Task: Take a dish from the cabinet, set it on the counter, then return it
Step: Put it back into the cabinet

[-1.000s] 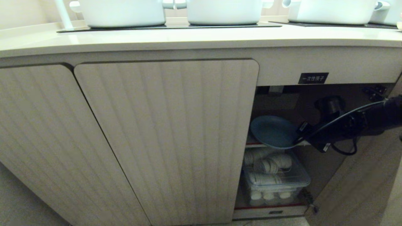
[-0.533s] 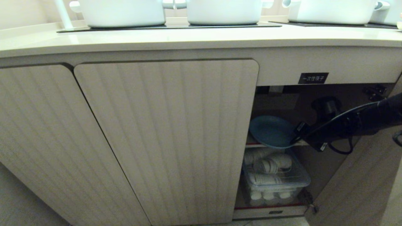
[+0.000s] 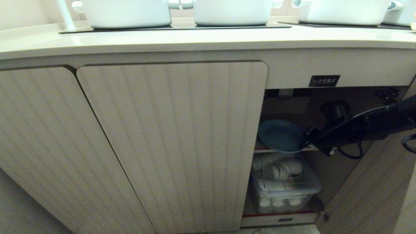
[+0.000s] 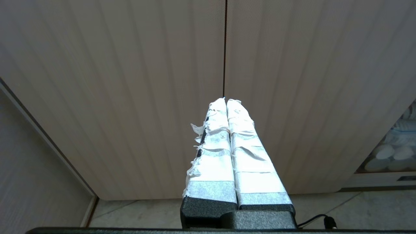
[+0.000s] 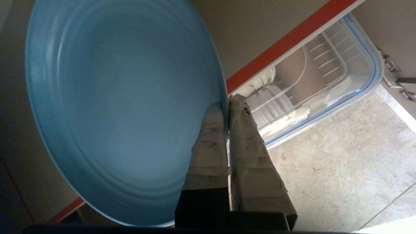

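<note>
The light-blue dish (image 3: 281, 136) (image 5: 123, 107) hangs tilted over the inner shelf (image 3: 265, 150) of the open cabinet (image 3: 172, 143), at the right of the head view. My right gripper (image 3: 305, 143) (image 5: 227, 101) reaches in from the right and is shut on the dish's near rim, one taped finger on each face. The cream counter (image 3: 195, 40) runs above the cabinet. My left gripper (image 4: 225, 99) is shut on nothing, facing the closed ribbed doors (image 4: 224, 48) low near the floor.
White pots (image 3: 126, 13) stand on the black cooktop panels (image 3: 175, 28) on the counter. Below the shelf a clear plastic bin (image 3: 286, 187) (image 5: 328, 81) holds white dishware. The opened door (image 3: 373, 195) stands at the right, a black label (image 3: 324, 81) above the opening.
My right gripper and the dish have shifted slightly left inside the cabinet opening. The grip on the rim is unchanged.
</note>
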